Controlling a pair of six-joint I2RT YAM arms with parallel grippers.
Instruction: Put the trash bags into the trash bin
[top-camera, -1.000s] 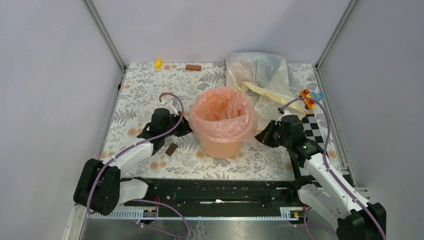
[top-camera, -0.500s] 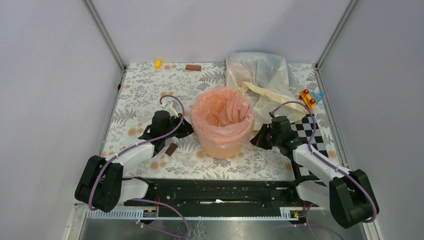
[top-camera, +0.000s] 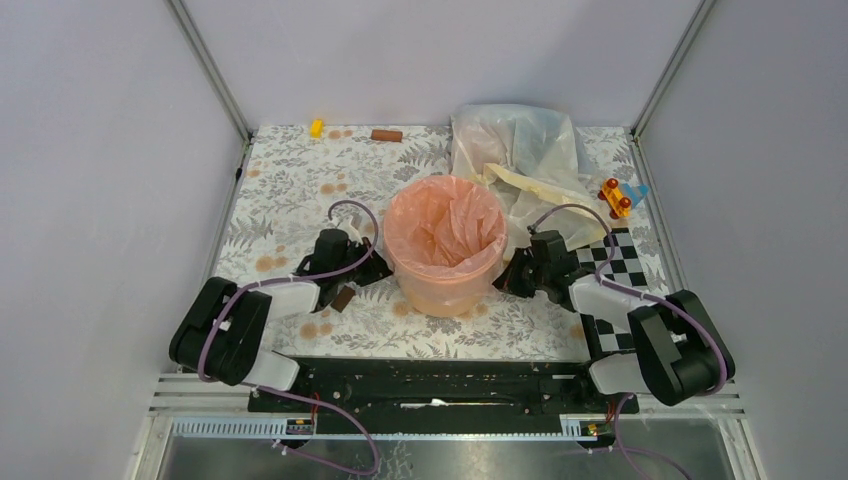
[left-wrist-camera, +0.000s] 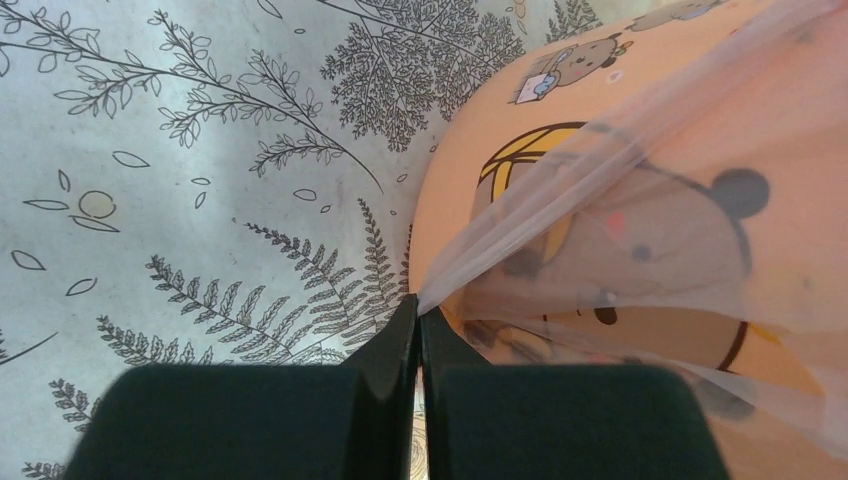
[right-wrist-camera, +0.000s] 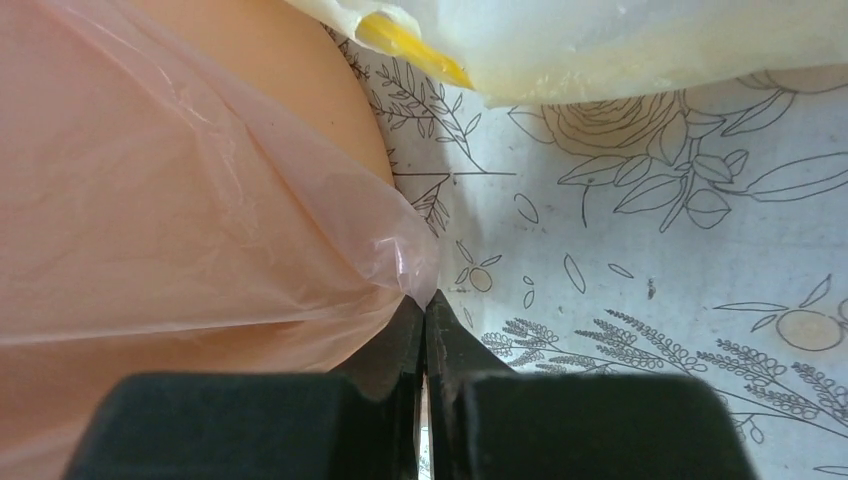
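The peach-orange trash bin (top-camera: 445, 290) stands upright mid-table. The pale-pink trash bag (top-camera: 445, 228) lines it, its edge folded over the rim and down the outside. My left gripper (top-camera: 378, 268) is low at the bin's left side, shut on the bag's hem (left-wrist-camera: 470, 270) beside the bin's printed wall (left-wrist-camera: 520, 130). My right gripper (top-camera: 505, 280) is low at the bin's right side, shut on the bag's hem (right-wrist-camera: 400, 255) next to the bin wall (right-wrist-camera: 270, 60).
A clear whitish bag (top-camera: 515, 140) and a cream-yellow bag (top-camera: 540, 190) lie behind the bin on the right; the yellow bag's edge shows in the right wrist view (right-wrist-camera: 420, 45). A brown block (top-camera: 343, 298), a toy (top-camera: 618, 197), a checkerboard (top-camera: 615, 262), and small pieces (top-camera: 385, 135) lie around.
Both grippers have moved down and inward along the bin's sides, pulling the bag's hem lower over the rim. Both arms have lowered beside the bin.
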